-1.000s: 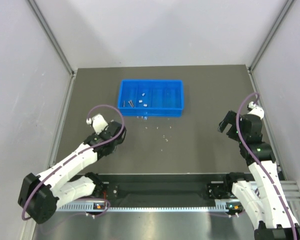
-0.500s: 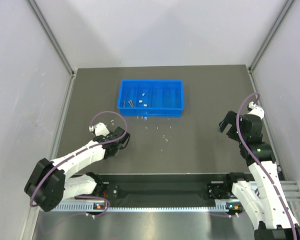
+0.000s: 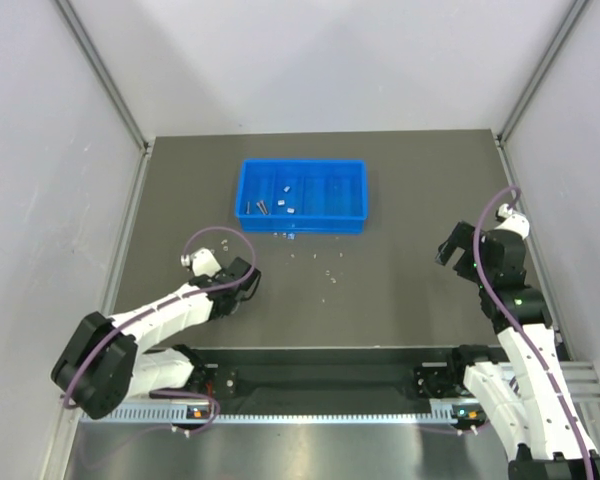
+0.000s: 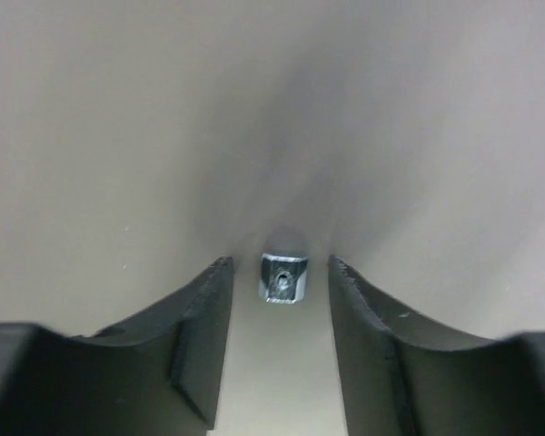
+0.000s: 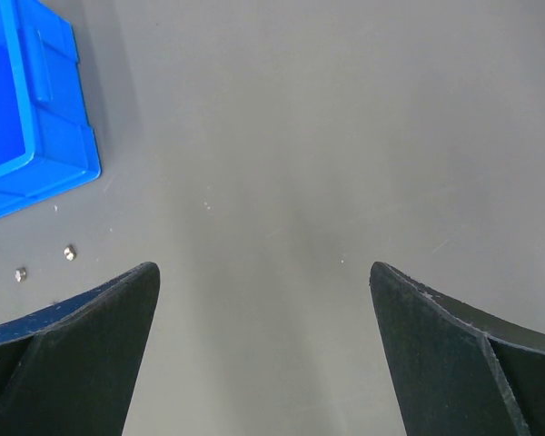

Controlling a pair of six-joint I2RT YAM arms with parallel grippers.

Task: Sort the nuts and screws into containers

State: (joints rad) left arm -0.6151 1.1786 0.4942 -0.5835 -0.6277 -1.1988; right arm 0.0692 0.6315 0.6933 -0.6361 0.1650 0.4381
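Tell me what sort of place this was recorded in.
Probably a lab robot cell: plain pale walls in metal framing, two arms mounted at a dark table, one blue tray of small parts.

A robotics lab test cell: pale wall panels in aluminium framing enclose a dark worktop ahead of the right gripper, with a slotted mounting rail behind it.

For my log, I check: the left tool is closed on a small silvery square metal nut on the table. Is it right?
Not closed: the left wrist view shows the left tool open, the small silvery square metal nut lying between its fingers and touching neither.
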